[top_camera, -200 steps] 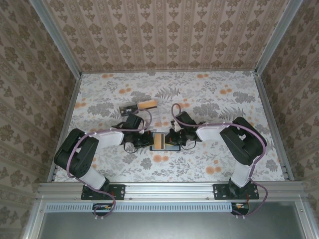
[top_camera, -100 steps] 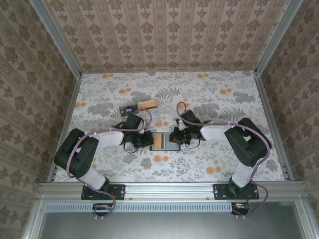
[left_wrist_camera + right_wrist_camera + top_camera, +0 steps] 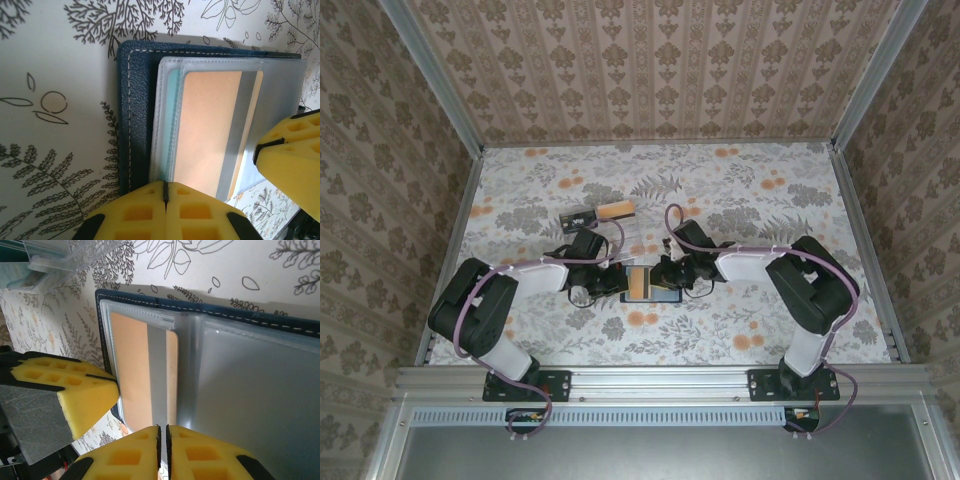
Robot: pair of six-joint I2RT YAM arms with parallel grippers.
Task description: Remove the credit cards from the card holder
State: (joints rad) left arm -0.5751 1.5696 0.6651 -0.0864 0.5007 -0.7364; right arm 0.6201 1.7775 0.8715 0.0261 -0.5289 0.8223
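1. Left gripper (image 3: 165,192) had its yellow pads pressed together at the near edge of the open card holder (image 3: 135,125), which lay flat just ahead.
2. Tan-orange card (image 3: 215,130) sat inside a clear sleeve (image 3: 280,100), just beyond those pads.
3. Right gripper (image 3: 162,436) had its pads together, the card just ahead and left.

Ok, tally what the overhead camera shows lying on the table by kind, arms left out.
Wallet: 1
Cards: 3, an orange card in the wallet, a black card and a second orange card lying loose
Clear tray: 1
Total: 5
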